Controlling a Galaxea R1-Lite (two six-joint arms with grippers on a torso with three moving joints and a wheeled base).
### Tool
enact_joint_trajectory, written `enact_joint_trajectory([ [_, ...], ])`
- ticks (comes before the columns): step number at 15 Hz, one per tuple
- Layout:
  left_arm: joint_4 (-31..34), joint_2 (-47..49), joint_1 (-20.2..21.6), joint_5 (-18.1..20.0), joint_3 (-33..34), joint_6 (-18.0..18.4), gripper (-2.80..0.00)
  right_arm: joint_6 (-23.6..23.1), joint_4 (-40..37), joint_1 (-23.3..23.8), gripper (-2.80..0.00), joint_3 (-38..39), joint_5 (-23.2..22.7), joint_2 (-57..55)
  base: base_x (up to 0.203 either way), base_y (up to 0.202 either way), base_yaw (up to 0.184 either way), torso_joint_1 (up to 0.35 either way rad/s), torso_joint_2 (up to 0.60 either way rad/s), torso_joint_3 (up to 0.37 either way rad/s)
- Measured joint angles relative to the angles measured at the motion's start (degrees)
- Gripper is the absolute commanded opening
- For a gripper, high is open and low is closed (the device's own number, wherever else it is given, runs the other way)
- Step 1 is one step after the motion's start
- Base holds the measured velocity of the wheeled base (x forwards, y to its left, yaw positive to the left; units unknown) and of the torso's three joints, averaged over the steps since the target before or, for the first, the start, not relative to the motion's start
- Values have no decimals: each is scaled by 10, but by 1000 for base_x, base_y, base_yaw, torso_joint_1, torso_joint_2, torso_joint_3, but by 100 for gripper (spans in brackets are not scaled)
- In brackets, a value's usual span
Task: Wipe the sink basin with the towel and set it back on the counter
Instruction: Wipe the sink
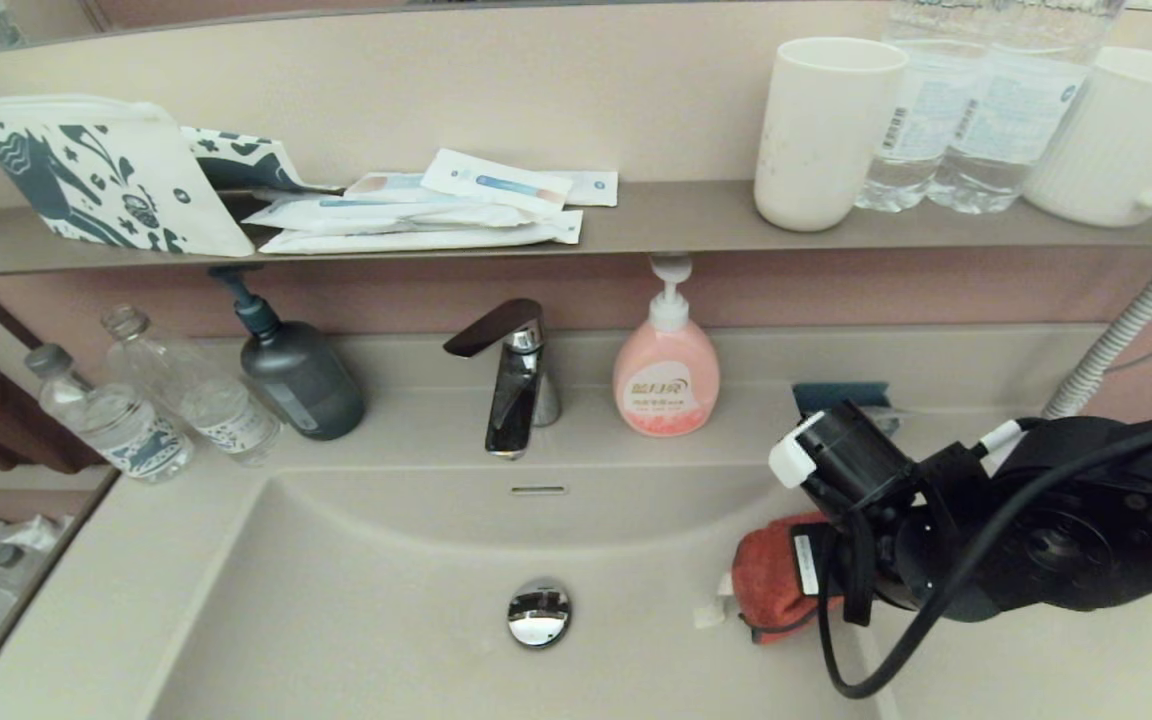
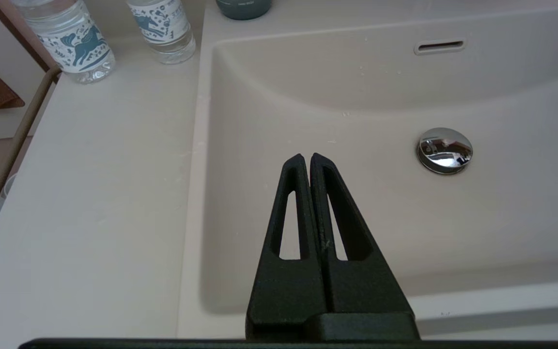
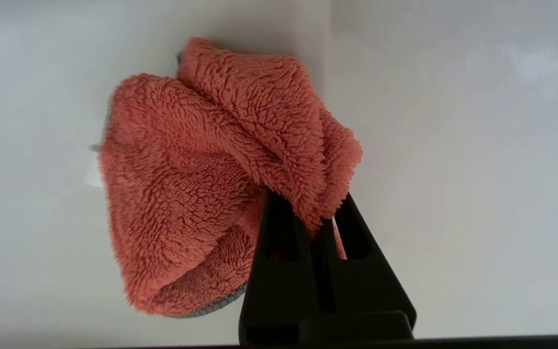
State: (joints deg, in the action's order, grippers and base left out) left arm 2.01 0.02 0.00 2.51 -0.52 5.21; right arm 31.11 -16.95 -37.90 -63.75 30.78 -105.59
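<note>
So the towel [image 1: 771, 580] is bunched into a lump with no real long axis, white tag poking toward the drain plug [image 1: 539, 612], pressed on the sink basin's [image 1: 356, 600] right wall. Right pincer [image 3: 325, 220] is clamped on it; left pincer [image 2: 306, 160] hangs pressed together above the basin.

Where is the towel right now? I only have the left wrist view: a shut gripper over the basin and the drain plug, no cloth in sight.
Observer: The towel is at the right side of the sink basin, near its right wall, as the head view shows.
Operator: Is anything holding it?
Observer: Yes. In the right wrist view the right gripper is shut on a fold of the towel.
Operator: And my left gripper, is it anywhere near that?
Observer: No. The left gripper is shut on nothing over the basin's left part, with the drain plug between it and the towel.
</note>
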Motion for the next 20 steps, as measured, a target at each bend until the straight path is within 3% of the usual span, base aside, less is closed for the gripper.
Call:
enact_joint_trajectory([
  [13,0,0,0,0,0,0,-280,3,21,-5,-280,-172,0,-128,0,0,0,0,0,0],
  [20,0,0,0,0,0,0,-280,4,87,-71,-280,-213,0,-180,0,0,0,0,0,0],
])
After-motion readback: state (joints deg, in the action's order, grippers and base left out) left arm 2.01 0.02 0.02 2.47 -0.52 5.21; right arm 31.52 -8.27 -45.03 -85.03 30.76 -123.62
